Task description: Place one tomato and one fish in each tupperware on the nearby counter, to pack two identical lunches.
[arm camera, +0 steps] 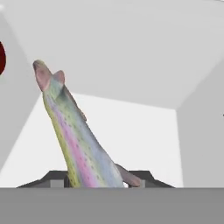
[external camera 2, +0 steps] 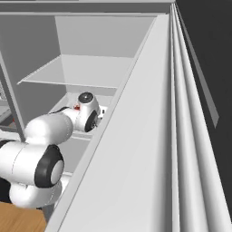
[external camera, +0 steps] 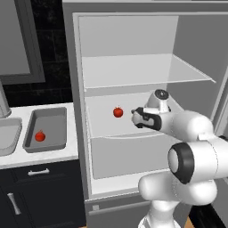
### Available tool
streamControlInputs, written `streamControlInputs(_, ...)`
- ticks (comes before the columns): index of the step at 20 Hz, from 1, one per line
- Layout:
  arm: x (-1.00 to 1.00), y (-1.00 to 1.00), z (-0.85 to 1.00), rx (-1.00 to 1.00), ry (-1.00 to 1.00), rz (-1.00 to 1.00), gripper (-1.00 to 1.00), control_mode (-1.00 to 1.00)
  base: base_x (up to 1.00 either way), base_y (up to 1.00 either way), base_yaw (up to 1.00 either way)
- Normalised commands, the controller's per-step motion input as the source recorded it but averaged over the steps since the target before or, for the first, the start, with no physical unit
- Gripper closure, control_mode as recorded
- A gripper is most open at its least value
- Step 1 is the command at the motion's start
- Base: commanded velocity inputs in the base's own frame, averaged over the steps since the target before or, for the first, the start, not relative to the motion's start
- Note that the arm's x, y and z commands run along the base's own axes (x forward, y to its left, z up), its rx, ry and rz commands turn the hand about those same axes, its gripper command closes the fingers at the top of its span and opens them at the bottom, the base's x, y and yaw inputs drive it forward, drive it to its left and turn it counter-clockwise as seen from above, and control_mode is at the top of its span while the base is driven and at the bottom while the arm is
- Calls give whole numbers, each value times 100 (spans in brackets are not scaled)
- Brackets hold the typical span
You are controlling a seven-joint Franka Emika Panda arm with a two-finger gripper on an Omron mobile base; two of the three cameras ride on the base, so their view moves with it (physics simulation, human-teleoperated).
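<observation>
In the hand view a rainbow-coloured fish [arm camera: 74, 144] rises slanted from between my finger tips, and my gripper [arm camera: 94, 180] is shut on its lower body. From the left base view my gripper [external camera: 137, 116] reaches onto the open fridge's middle shelf, just right of a red tomato [external camera: 118, 111]. That tomato [arm camera: 1, 57] shows as a dark red sliver at the hand view's left edge. On the counter [external camera: 44, 158] to the left sit the darker tupperware [external camera: 55, 116], holding another tomato [external camera: 40, 136], and the lighter tupperware [external camera: 9, 138], cut by the frame edge.
The fridge's glass shelf [external camera: 147, 71] hangs above my hand and its side walls close in around it. The open fridge door [external camera 2: 149, 149] stands on the right. Navy cabinets [external camera: 40, 196] run under the counter.
</observation>
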Motion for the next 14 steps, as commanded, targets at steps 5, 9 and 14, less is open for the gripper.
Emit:
streamControlInputs(5, -100, 0, 68, 0, -51, -2, 100, -100, 0, 0, 0)
streamControlInputs(9, -100, -3, 100, 4, -14, -13, 100, -100, 0, 0, 0)
streamControlInputs(14, -100, -31, 77, 11, 46, -18, 100, -100, 0, 0, 0)
